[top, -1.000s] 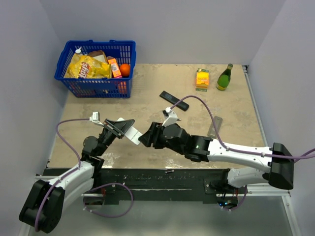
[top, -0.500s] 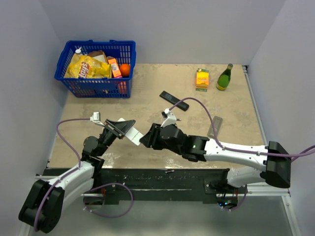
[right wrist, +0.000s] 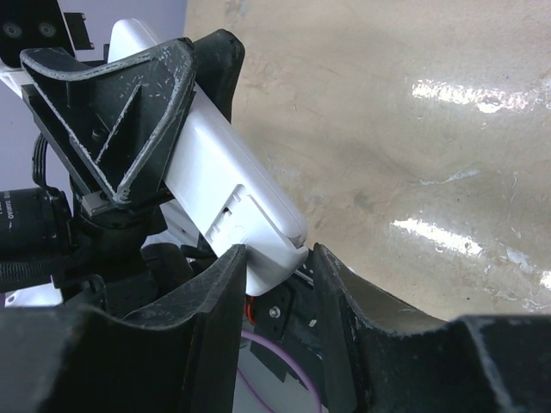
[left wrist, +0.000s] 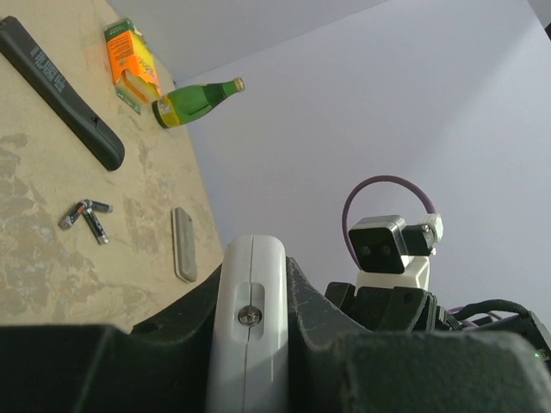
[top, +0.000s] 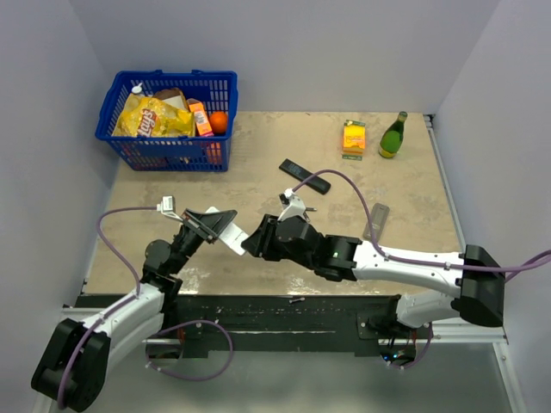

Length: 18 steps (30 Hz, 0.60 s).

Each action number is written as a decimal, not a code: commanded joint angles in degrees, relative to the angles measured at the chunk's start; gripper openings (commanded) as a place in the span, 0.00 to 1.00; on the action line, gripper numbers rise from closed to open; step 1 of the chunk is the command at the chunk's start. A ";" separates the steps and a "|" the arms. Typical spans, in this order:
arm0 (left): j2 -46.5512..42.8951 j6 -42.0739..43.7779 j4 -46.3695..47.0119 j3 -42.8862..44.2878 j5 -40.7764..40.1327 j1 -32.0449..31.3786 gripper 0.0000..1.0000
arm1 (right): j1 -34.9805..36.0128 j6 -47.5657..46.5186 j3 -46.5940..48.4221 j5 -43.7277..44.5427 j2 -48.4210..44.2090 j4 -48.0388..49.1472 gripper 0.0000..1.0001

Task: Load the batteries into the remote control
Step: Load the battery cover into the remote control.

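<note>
Holding: white plastic remote control [top: 232, 234] was clamped aloft by left gripper [top: 211, 224] | right gripper [right wrist: 274, 258] jaws narrow, straddled its free end, grip unclear | small dark grey batteries [left wrist: 86, 219] lay near the middle of beige table [top: 258, 146] | risk: off-centre squeeze could twist remote loose.

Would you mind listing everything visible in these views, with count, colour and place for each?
table: one, beige, under everything.
basket: one, blue, far left corner.
chip bag: one, yellow, in the basket.
orange: one, orange, in the basket.
box: one, orange-yellow, far right.
bottle: one, green, just right of the box.
black remote: one, black, mid-table.
batteries: about three, dark with silvery ends, loose near the black remote.
cover: one, grey, flat on the right side.
white remote: one, white, held above the table.
left gripper: one, black, shut on the white remote.
right gripper: one, black, straddling the white remote's free end; grip unclear.
</note>
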 commanded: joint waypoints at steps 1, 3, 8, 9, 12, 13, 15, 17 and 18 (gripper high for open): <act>-1.34 2.53 2.08 -1.23 -1.23 -0.89 0.00 | 0.22 1.56 3.10 1.75 0.12 -0.45 0.38; -1.69 2.88 1.72 -1.14 -1.67 -1.07 0.00 | 0.22 1.73 3.63 1.75 0.56 -1.23 0.38; -3.27 3.85 0.06 -0.53 -2.46 -1.68 0.00 | 0.40 2.70 3.89 1.58 1.18 -2.11 0.35; -3.45 3.85 -0.12 -0.44 -2.90 -1.77 0.00 | 0.48 2.79 4.07 1.66 1.27 -2.12 0.35; -4.24 3.59 -0.30 -0.53 -3.25 -2.04 0.00 | 0.57 3.58 4.07 1.49 1.79 -2.12 0.35; -4.42 3.50 -0.30 -0.44 -3.25 -2.30 0.00 | 0.66 3.93 3.98 1.31 2.06 -1.94 0.35; -4.51 2.81 -0.30 -0.35 -3.60 -2.56 0.00 | 0.75 4.19 3.72 1.22 2.15 -0.98 0.33; -4.68 1.84 0.14 -0.61 -3.95 -3.09 0.00 | 0.92 4.63 3.54 1.22 2.50 -0.10 0.31; -4.77 1.40 0.31 -0.70 -4.39 -3.18 0.00 | 1.01 4.55 3.54 1.14 2.76 0.08 0.31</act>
